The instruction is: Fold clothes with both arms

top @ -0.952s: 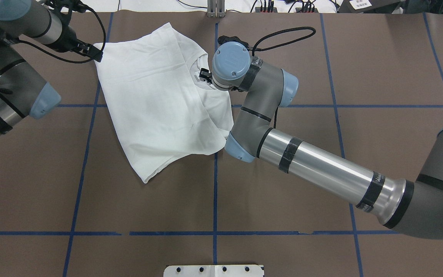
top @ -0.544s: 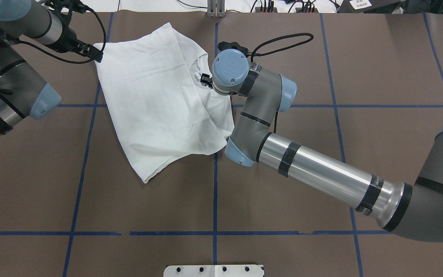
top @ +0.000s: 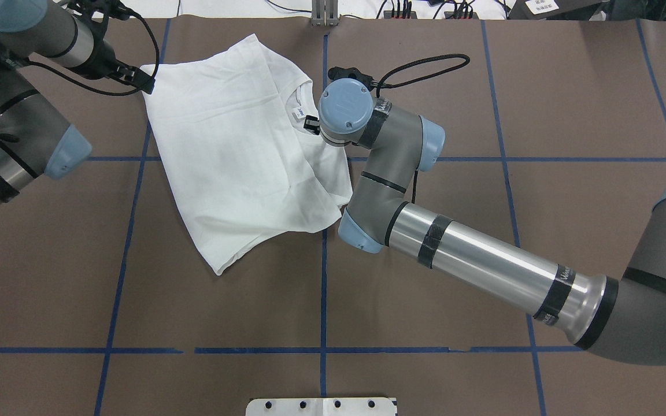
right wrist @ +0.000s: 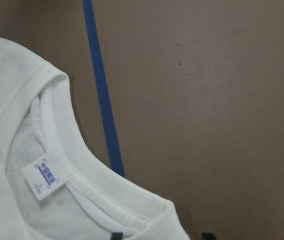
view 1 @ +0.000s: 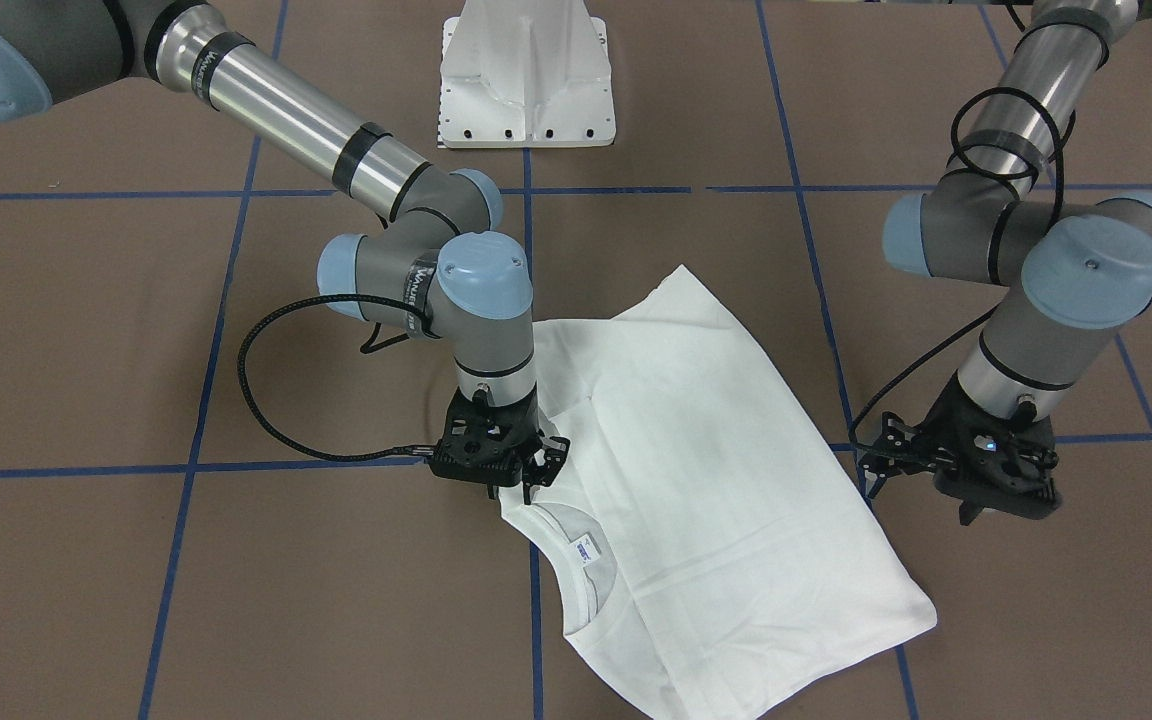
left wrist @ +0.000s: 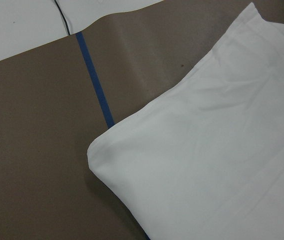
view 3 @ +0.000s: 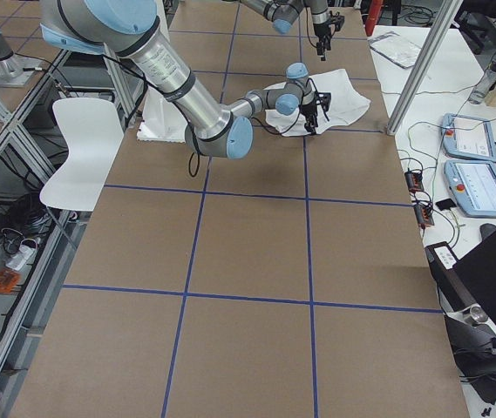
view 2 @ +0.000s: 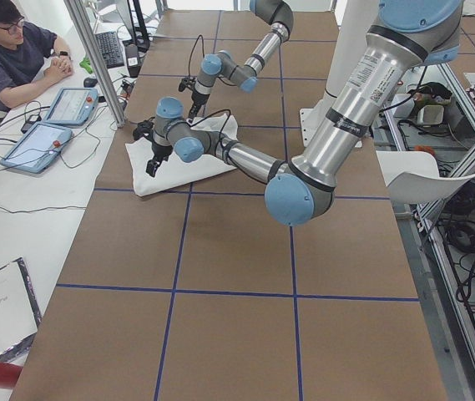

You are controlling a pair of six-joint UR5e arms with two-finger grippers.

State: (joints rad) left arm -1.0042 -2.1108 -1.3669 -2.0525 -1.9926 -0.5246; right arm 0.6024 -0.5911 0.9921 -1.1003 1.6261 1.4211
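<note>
One broad brown counter [top: 223, 312], taped into blue squares, carries the work. Across it the right arm [top: 483, 260] reaches long toward the far middle, while the left arm [top: 15, 110] bends in at the far left. Between them the white T-shirt [top: 235, 162] lies flat on the far half, mostly left of the centre tape line, already doubled over with its sleeves out of sight and no print showing. By my reading this is the take-hold step before another fold. The right tool [view 1: 508, 488] stands upright over the shoulder edge just beside the collar [right wrist: 92, 192], and the left tool [top: 139, 81] hovers at the shirt's far left corner [left wrist: 94, 150], holding nothing. The next move seems to call for the right tool alone to pinch the thin cloth by the collar, then drag it round straight while the left stays clear. The overhead view hides the right tool under its blue wrist cap; the front-facing view shows it low at the cloth's edge. Only the right wrist view shows its fingertips [right wrist: 206, 236] spread apart, one over cloth and one over bare counter, pinching nothing. That view also shows the small label [right wrist: 44, 177] inside the neck. The left wrist view shows the corner lying loose with no finger in frame, but the front-facing view shows that tool spread open.
</note>
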